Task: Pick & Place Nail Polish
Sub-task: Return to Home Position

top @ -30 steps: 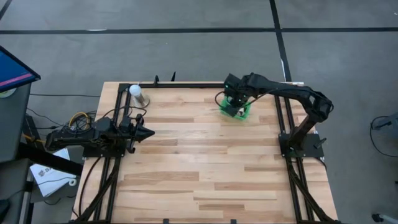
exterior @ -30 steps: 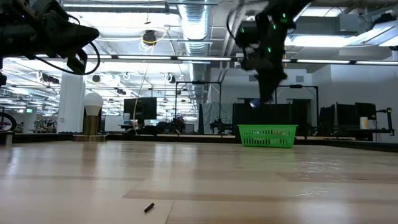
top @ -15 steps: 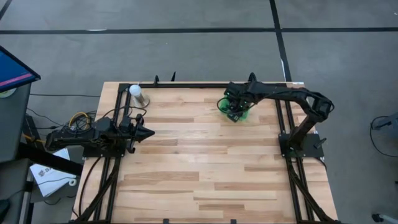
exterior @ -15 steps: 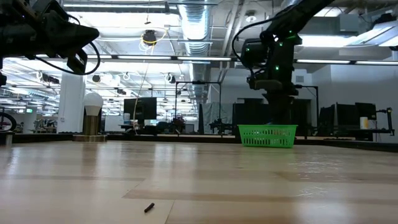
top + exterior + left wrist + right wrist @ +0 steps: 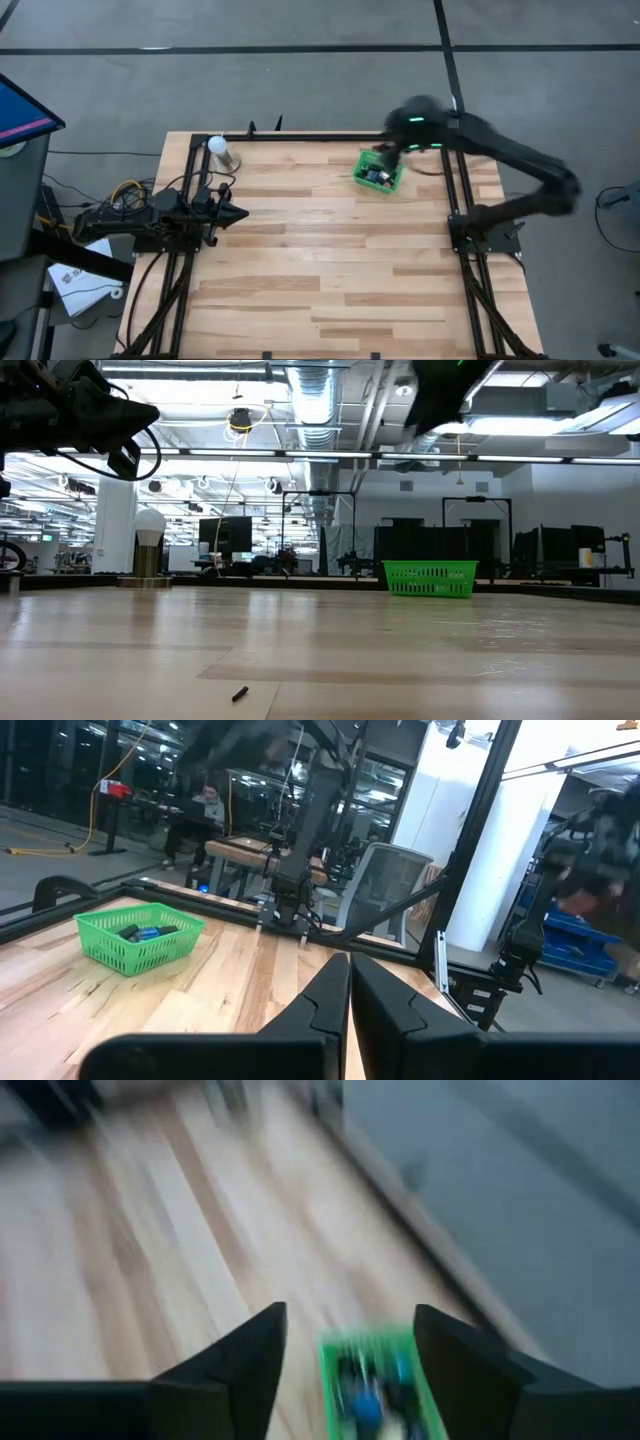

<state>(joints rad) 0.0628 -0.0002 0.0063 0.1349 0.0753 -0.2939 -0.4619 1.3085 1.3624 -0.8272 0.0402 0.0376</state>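
A green basket (image 5: 379, 171) stands near the table's far right on the wooden top. It also shows in the low view, basket (image 5: 430, 578). Small nail polish bottles, blue and dark, lie inside it (image 5: 365, 1405) (image 5: 140, 932). My right gripper (image 5: 348, 1315) hangs high above the basket, open, with nothing between its fingers; the picture is blurred by motion. In the high view my right gripper (image 5: 392, 148) sits over the basket's far edge. My left gripper (image 5: 243, 212) waits shut at the table's left side, pointing level toward the right.
A white ball-topped stand (image 5: 222, 152) is at the far left corner. A small dark scrap (image 5: 240, 693) lies on the boards near the front. Black frame rails run along the table's left, right and far edges. The wide middle of the tabletop (image 5: 330, 250) is bare wood.
My right gripper first dipped down to the green basket, then rose fast, high above it, drawing back toward the table's right edge and tipping from pointing down to a slant. The basket stayed where it was.
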